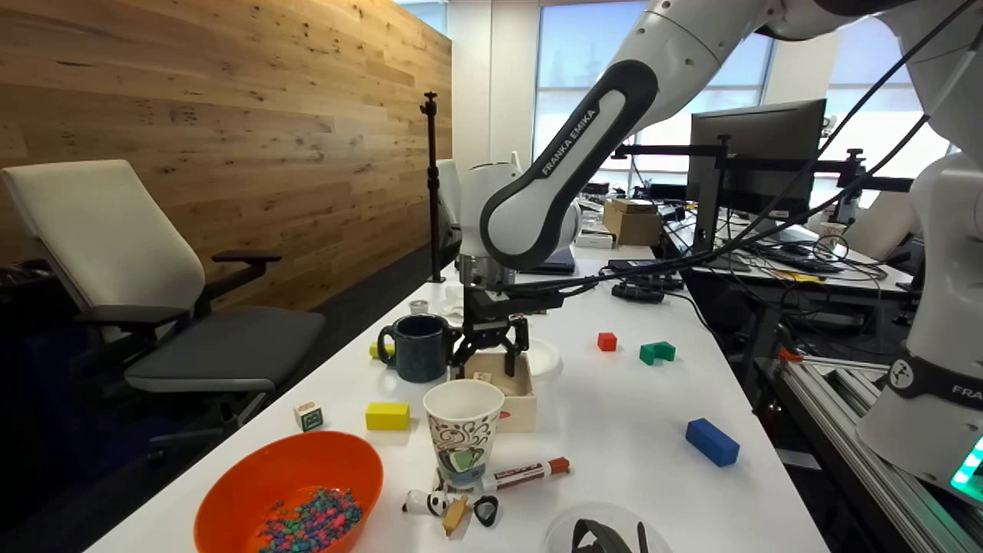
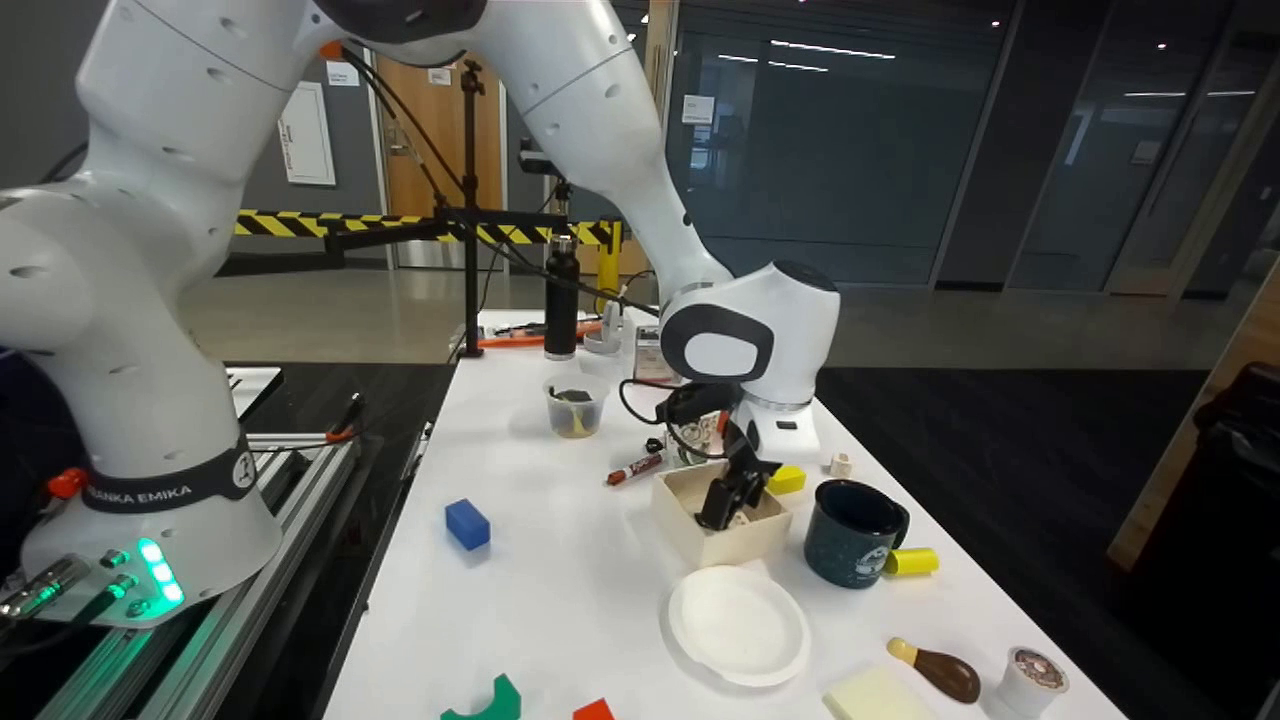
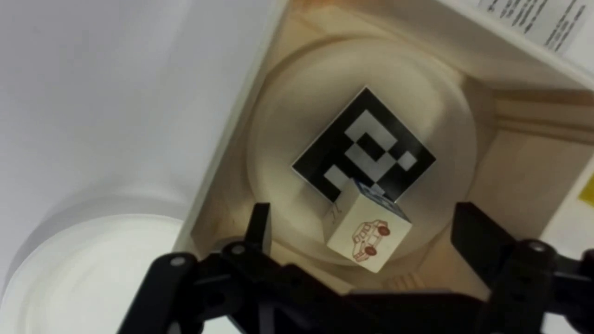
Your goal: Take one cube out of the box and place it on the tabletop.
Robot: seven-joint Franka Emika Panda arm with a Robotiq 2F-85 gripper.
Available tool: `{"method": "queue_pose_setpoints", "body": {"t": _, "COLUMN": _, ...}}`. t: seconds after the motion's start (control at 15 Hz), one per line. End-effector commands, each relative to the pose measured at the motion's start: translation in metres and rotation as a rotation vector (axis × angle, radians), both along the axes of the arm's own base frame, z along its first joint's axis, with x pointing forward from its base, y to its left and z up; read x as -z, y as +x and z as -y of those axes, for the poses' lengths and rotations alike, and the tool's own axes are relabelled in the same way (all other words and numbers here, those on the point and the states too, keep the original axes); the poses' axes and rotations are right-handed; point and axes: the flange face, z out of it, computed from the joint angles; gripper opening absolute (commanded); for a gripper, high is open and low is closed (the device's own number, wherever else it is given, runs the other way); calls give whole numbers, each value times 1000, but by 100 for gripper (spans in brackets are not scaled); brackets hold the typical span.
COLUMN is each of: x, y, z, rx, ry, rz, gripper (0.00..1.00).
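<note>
On either side of a small cream wooden cube [image 3: 366, 236], the fingers [image 3: 261, 227] of the black two-fingered gripper [image 3: 362, 225] stand spread wide, pinching nothing; with the cube as dial centre in the wrist view, one tip sits at nine o'clock, its mate at three, neither touching it. The cube, the only one I can see there, lies inside the lidless pale wooden box [image 1: 524, 415], so by my reckoning the approach is about done, while the grasp, the lift and the setting down on the long white tabletop [image 1: 637, 438] are all left. A reddish-brown car is printed on the cube; the mark on its side I can't make out. At twelve o'clock from it is a black-and-white square pattern [image 3: 371, 144], without letters, and between one and two, past the rim, a white surface [image 3: 510, 14] bears rows of print too blurred to read. Farther out, in an exterior view, an orange-capped white marker pen [image 1: 526, 475] at five o'clock from the box has lettering too small for me, and a pale wooden letter block [image 1: 309, 415] near nine seems to show a B. Higher, towards one o'clock, the white jointed robot arm [image 1: 576, 146] plainly reads FRANKA EMIKA.
</note>
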Motion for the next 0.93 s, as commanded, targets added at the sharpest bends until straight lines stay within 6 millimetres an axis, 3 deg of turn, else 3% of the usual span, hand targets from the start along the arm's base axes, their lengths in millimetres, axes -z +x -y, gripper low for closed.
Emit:
{"method": "queue_pose_setpoints", "body": {"t": 0.0, "x": 3, "y": 6, "z": 5, "rx": 48, "ry": 26, "rz": 7, "gripper": 100}}
{"method": "queue_pose_setpoints", "body": {"t": 0.33, "x": 5, "y": 6, "z": 6, "rx": 80, "ry": 41, "rz": 5, "gripper": 100}}
{"method": "queue_pose_setpoints", "body": {"t": 0.6, "x": 13, "y": 3, "z": -7, "rx": -7, "ry": 17, "rz": -17, "gripper": 100}}
{"method": "queue_pose_setpoints", "body": {"t": 0.67, "x": 18, "y": 3, "z": -12, "rx": -24, "ry": 11, "rz": -32, "gripper": 77}}
{"method": "queue_pose_setpoints", "body": {"t": 0.73, "x": 22, "y": 3, "z": -16, "rx": -35, "ry": 13, "rz": -37, "gripper": 81}}
{"method": "queue_pose_setpoints", "body": {"t": 0.8, "x": 18, "y": 5, "z": -19, "rx": -43, "ry": 10, "rz": -35, "gripper": 67}}
{"method": "queue_pose_setpoints", "body": {"t": 0.87, "x": 16, "y": 5, "z": -21, "rx": -49, "ry": 8, "rz": -36, "gripper": 64}}
